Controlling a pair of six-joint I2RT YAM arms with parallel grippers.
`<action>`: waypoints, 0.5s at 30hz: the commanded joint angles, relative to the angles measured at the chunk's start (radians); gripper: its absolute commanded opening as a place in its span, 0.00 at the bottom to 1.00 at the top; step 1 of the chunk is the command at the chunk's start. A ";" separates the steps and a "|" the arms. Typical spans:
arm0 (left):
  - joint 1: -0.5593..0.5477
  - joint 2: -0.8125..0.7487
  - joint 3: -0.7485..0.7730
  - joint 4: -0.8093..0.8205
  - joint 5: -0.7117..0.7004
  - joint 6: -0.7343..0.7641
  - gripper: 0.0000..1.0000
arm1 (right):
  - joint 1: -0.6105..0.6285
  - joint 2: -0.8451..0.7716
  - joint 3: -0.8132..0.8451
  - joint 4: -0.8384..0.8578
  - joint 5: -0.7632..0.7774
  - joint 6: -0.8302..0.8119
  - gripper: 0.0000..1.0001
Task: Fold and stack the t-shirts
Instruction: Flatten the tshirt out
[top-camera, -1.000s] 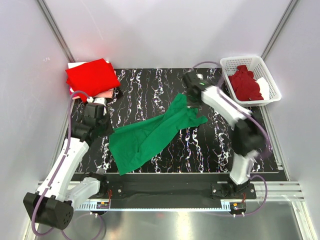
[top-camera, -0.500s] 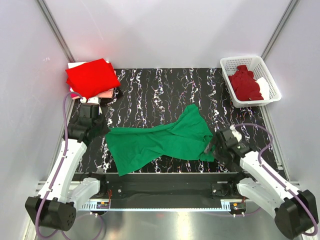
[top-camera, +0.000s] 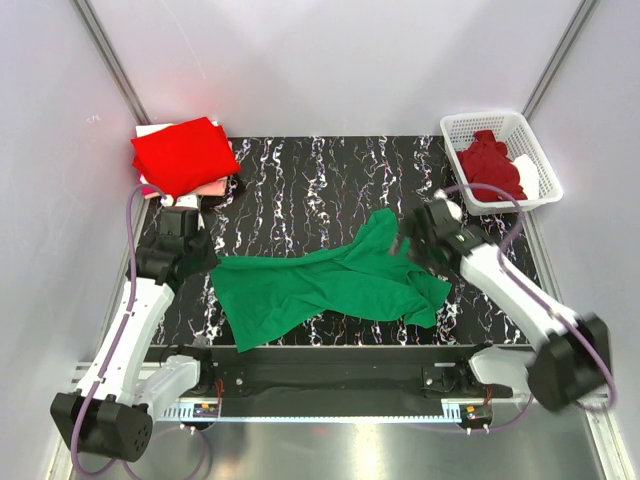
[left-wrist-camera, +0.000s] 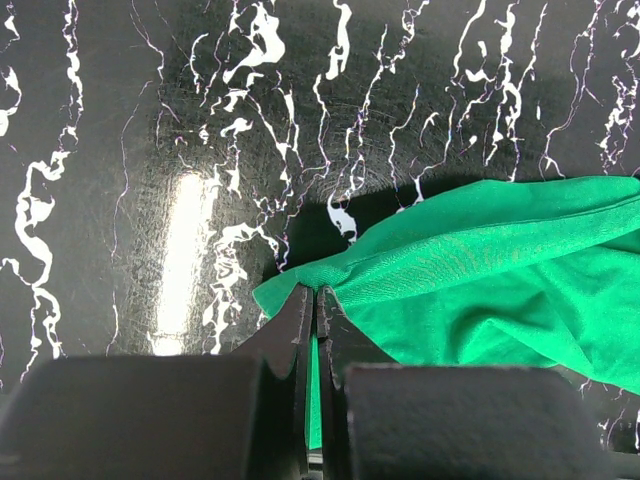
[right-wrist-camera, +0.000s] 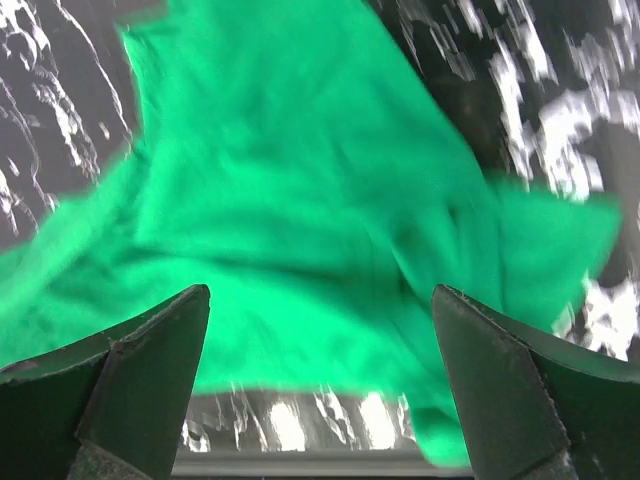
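Note:
An emerald green t-shirt (top-camera: 320, 285) lies crumpled and stretched across the middle of the black marbled table (top-camera: 300, 170). My left gripper (top-camera: 205, 262) is shut on its left corner; in the left wrist view, green cloth (left-wrist-camera: 480, 270) is pinched between the closed fingers of this gripper (left-wrist-camera: 315, 292). My right gripper (top-camera: 405, 245) hovers open over the shirt's right part, with nothing between its fingers. The right wrist view shows this gripper (right-wrist-camera: 320, 290) wide open above blurred green cloth (right-wrist-camera: 300, 200). A folded bright red t-shirt (top-camera: 183, 153) lies at the back left on pale ones (top-camera: 212, 187).
A white lattice basket (top-camera: 500, 120) at the back right holds a dark maroon t-shirt (top-camera: 490, 165) and a white one (top-camera: 527, 177). White walls close in the table on three sides.
The right gripper swung the shirt's end from the back to the front right, opened and let it drop, then pulled back toward the middle. The left gripper keeps its hold.

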 joint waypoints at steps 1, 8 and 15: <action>0.005 0.002 0.000 0.031 -0.009 0.001 0.00 | -0.015 0.193 0.210 0.076 0.066 -0.161 1.00; 0.005 -0.005 0.000 0.032 -0.003 0.001 0.00 | -0.153 0.627 0.540 0.121 -0.069 -0.244 0.95; 0.005 -0.014 -0.002 0.035 0.000 0.001 0.00 | -0.212 0.883 0.723 0.162 -0.245 -0.304 0.83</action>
